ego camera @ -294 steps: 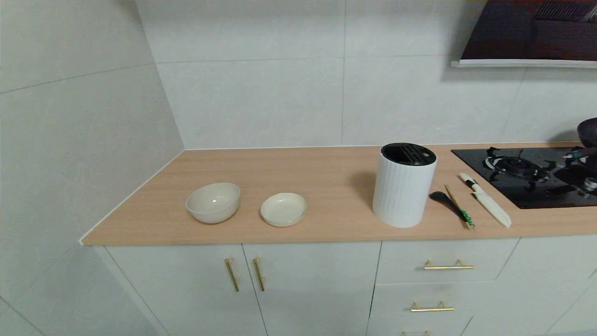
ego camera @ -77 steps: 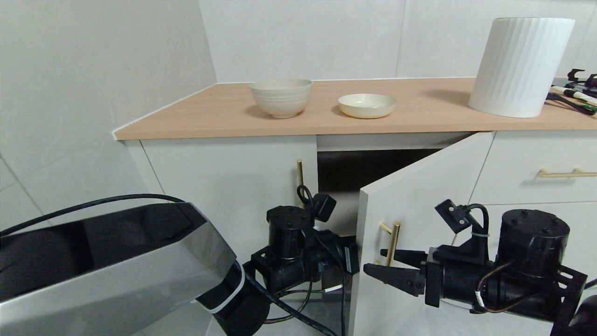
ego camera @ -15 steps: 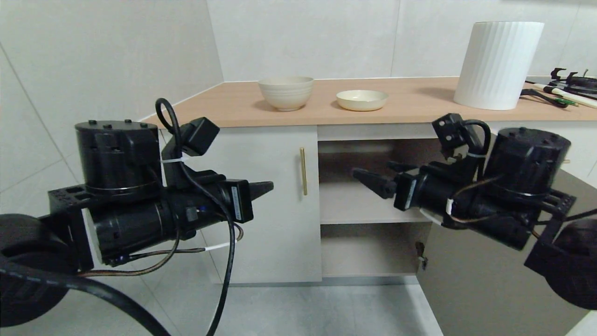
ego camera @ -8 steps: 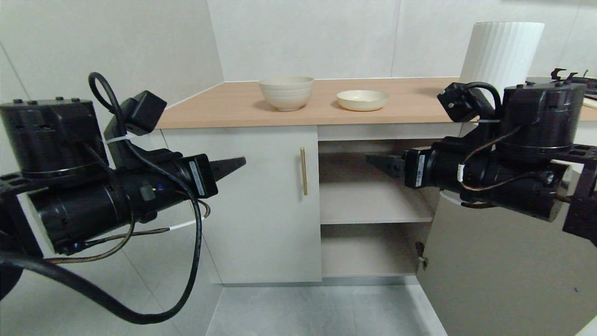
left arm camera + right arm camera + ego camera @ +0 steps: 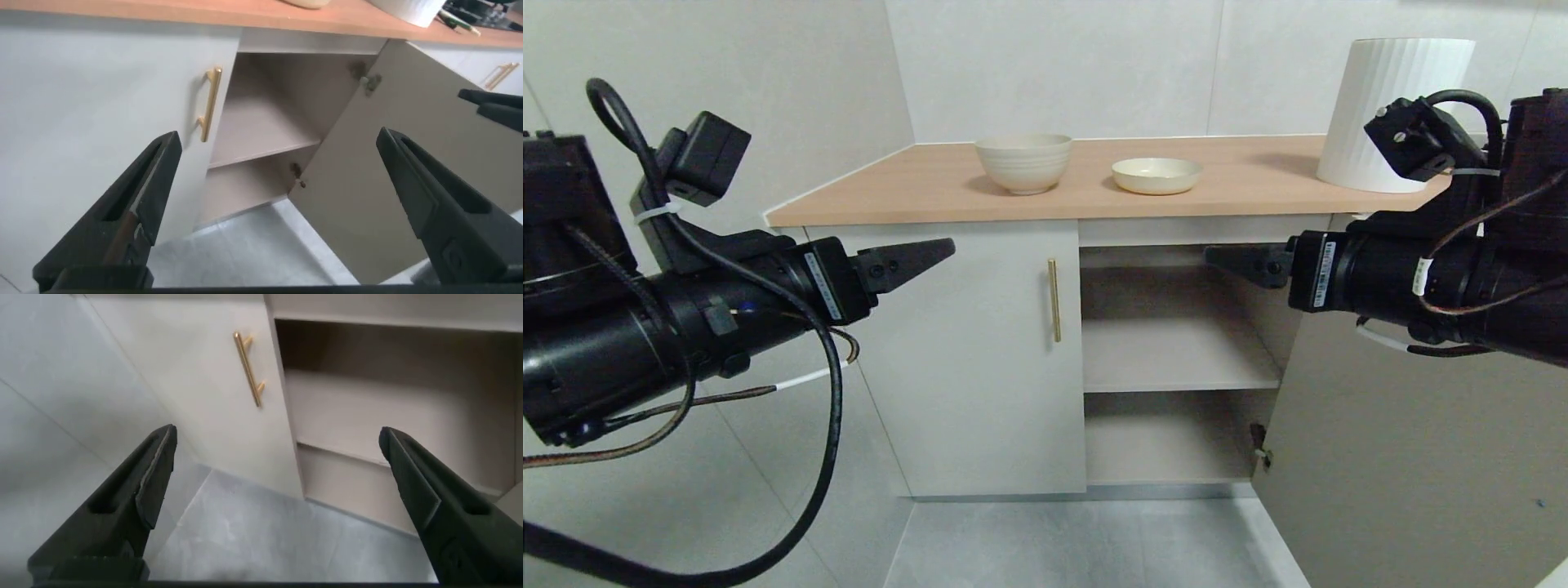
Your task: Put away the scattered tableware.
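A cream bowl (image 5: 1023, 162) and a shallow cream dish (image 5: 1157, 175) stand side by side on the wooden counter (image 5: 915, 196). Below them the cabinet's right door (image 5: 1405, 457) stands swung open, showing a bare shelf (image 5: 1176, 355). My left gripper (image 5: 915, 257) hangs in front of the shut left door (image 5: 980, 359), below counter height, open and holding nothing. My right gripper (image 5: 1241, 261) is level with the cabinet's upper opening, also open with nothing in it. In the left wrist view the left gripper (image 5: 278, 204) frames the open cabinet. In the right wrist view the right gripper (image 5: 278, 498) frames the shelf.
A tall white ribbed holder (image 5: 1388, 106) stands on the counter at the right. The shut left door carries a gold handle (image 5: 1054, 300). A tiled wall closes the left side. Grey floor (image 5: 1078, 547) lies in front of the cabinet.
Both arms have risen from below counter height. The right gripper has drawn back to the right, and the left one has shifted a little left.
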